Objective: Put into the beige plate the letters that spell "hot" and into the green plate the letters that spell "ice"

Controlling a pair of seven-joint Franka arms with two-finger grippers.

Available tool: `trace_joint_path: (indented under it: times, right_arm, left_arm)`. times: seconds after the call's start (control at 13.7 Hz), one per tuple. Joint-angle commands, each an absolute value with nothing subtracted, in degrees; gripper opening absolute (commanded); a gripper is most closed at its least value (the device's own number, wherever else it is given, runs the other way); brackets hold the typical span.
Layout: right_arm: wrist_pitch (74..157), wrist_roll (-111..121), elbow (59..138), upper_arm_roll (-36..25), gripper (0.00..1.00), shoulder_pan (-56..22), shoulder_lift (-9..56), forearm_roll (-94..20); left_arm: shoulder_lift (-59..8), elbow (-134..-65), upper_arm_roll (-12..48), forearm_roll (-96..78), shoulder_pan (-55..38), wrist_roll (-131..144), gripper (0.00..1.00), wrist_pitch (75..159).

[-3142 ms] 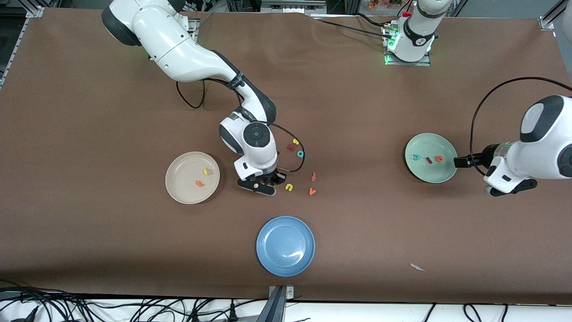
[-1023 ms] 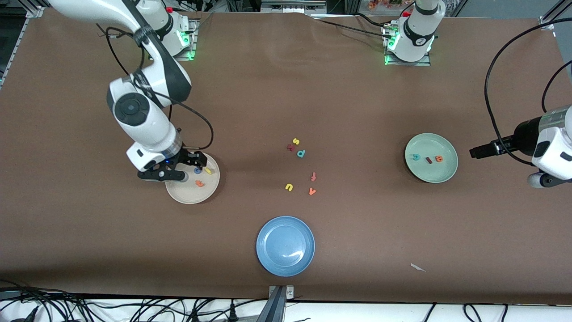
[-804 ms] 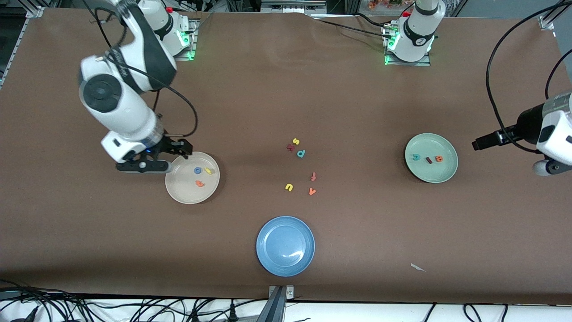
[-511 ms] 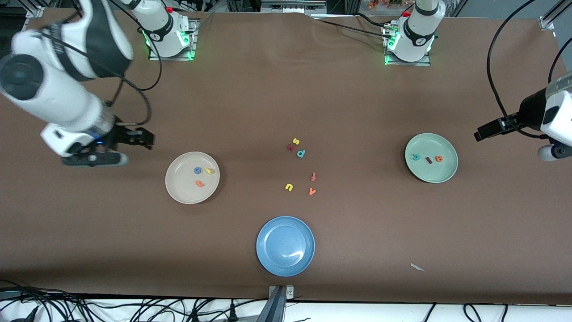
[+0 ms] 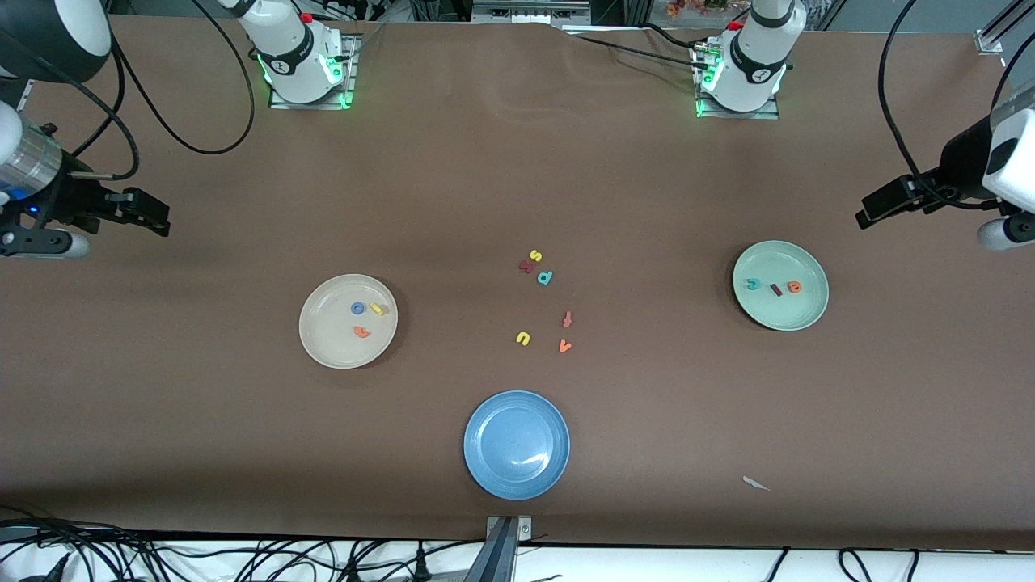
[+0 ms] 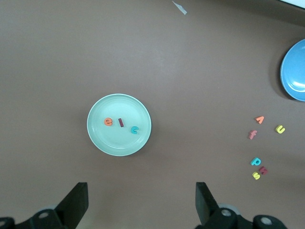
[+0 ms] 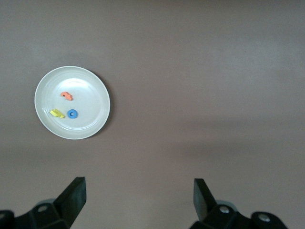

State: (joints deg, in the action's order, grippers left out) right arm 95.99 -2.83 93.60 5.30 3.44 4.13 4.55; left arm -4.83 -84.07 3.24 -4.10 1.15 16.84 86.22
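My right claw [image 7: 138, 200] hangs wide and empty, high over bare table at the right arm's end, and through its wrist camera I look straight down on the beige plate [image 7: 97, 124]. In it lie the blue o [image 7: 72, 113], the yellow h [image 7: 57, 113] and the orange t [image 7: 66, 96], all apart from each other and clear of the rim. My left claw [image 6: 140, 202] is also spread wide with nothing in it, up over the left arm's end of the table. Below it sits the green plate [image 6: 119, 143] holding the orange e [image 6: 109, 122], the dark red i [image 6: 121, 122] and the teal c [image 6: 136, 129] in a loose row.

By my reading both words are sorted, so the step in hand is just parking the arms. To do that well I'd keep both claws high and well away from the plates, so no cable or finger sweeps a light foam letter out. The leftover letters [image 5: 543, 303] lie in a scatter mid-table between the plates, with the blue plate [image 5: 485, 420] nearer the front camera; none of those needs touching.
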Motion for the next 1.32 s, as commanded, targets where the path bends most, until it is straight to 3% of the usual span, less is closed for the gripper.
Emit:
trace_joint_path:
  times: [0.0, 1.24]
  right_arm:
    - [93.61, -1.06, 92.11, 4.83, 1.0, 3.34, 4.39, 3.61]
    - [92.64, -1.05, 90.35, 5.45, 1.0, 2.72, 6.15, 3.25]
  left_arm:
    - [-3.07, -86.66, 5.36, -5.28, 3.6, 14.24, 0.99, 87.63]
    - [-4.75, -84.73, 5.45, -4.83, 4.13, 13.97, 1.0, 87.54]
